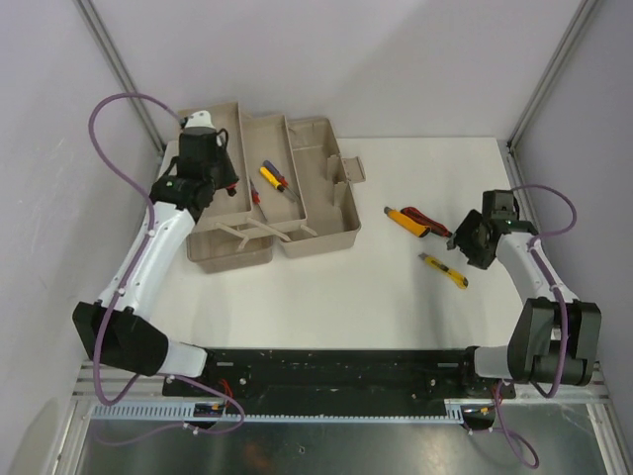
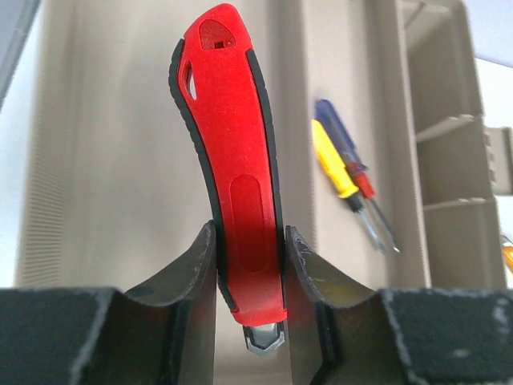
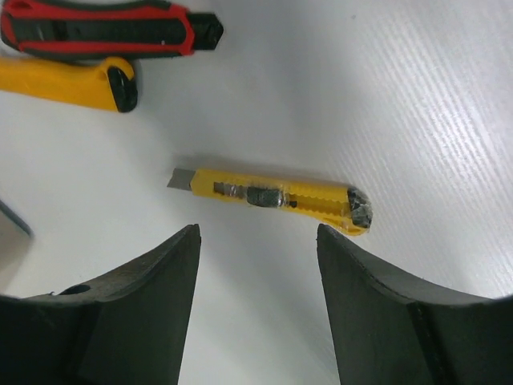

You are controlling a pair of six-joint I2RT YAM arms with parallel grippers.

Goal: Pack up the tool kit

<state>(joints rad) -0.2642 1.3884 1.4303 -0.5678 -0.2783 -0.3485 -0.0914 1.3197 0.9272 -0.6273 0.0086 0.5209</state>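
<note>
**Red cutter held over the open toolbox**

We start at the toolbox (image 1: pixel 267 198): beige, lying wide open on the far left part of the white desk (image 1: pixel 396 307), its sections spread side by side. Above its left compartment we see the left claw (image 2: pixel 251 233) clamped on the red cutter (image 2: pixel 236 184). The fingers press its black-edged sides near the metal-tipped end, and the rest of the red handle points up towards the wrist camera, over the beige floor of the box. The cutter is held clear of the box.

In the next section over, a yellow screwdriver (image 2: pixel 333 164) and a blue screwdriver (image 2: pixel 341 140) lie close together, side by side, shafts pointing the same way.

Out on the right of the desk, well apart from the box, we have three more tools. The small yellow cutter (image 3: pixel 272 196) lies flat with a short bit of blade showing, and the right claw (image 3: pixel 256 241) hovers over it, jaws apart, gripping nothing. Just beyond it lie a red-and-black cutter (image 3: pixel 104 32) and a yellow-handled tool (image 3: pixel 68 80), right next to each other.
</note>
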